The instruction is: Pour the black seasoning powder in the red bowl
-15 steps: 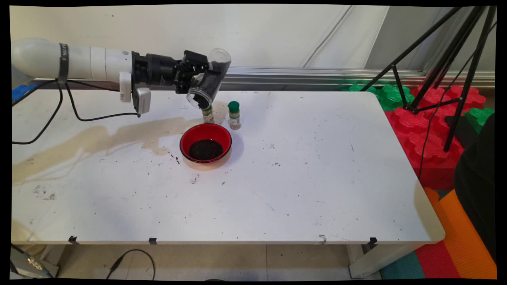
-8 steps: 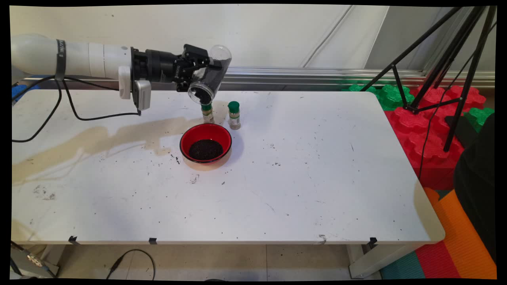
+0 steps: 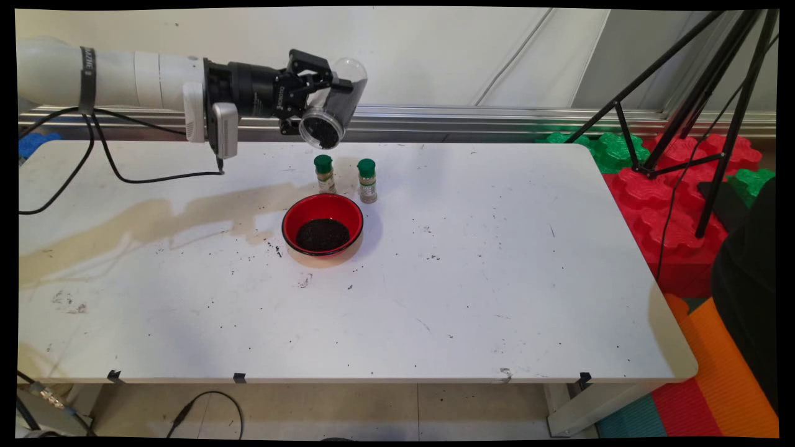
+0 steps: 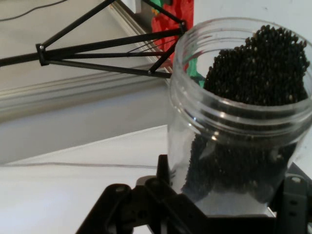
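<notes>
My gripper [image 3: 320, 87] is shut on a clear plastic jar [image 3: 331, 107] partly filled with small black seeds. The jar hangs tilted above the table's far side, its open mouth turned down and toward the camera. In the hand view the clear plastic jar [image 4: 234, 122] fills the right side, black seeds heaped up to its rim. Below and in front of it stands a red bowl [image 3: 322, 225] with a pile of black seeds in it. Two small spice bottles with green caps, one on the left [image 3: 323, 173] and one on the right [image 3: 367, 180], stand just behind the bowl.
Loose black seeds lie scattered on the white table [image 3: 472, 279] around the bowl. The arm's tan shadow [image 3: 149, 220] runs across the table's left half. A black tripod [image 3: 695, 99] and red and green foam blocks [image 3: 671, 205] stand off the right end.
The arm has risen and the jar with it, moving up and away from the bowl. The jar's mouth has turned more toward level. The left spice bottle now shows in full.
</notes>
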